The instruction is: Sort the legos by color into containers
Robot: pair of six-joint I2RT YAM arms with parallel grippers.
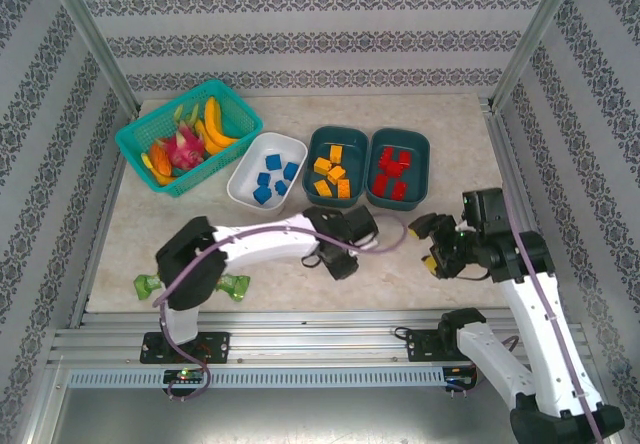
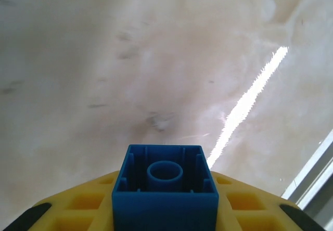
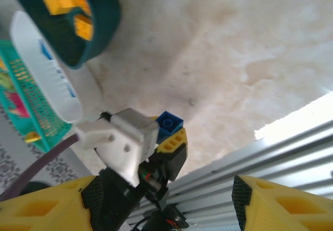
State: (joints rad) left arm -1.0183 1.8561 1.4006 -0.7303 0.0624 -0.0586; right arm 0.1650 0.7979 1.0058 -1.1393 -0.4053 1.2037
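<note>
left gripper (image 2: 165,218) was clamped on a blue lego (image 2: 165,181), its arm stretched low across the table (image 1: 120,234) toward 3 o'clock. right gripper (image 1: 429,245) gaped empty just beside it. at 12 o'clock sat the white tub (image 1: 240,176) of blue legos and the teal tubs, one (image 1: 309,164) with orange-yellow, the other (image 1: 424,169) with red. the wrist view's lower edge cut off the left fingers.

1. A lab-style robot test cell: patterned wall panels (image 1: 300,24) stand behind and beside the marbled table (image 1: 130,234).
2. Aluminium posts (image 1: 92,39) rise at the table's far corners; slotted rails (image 1: 320,344) line its near edge.
</note>
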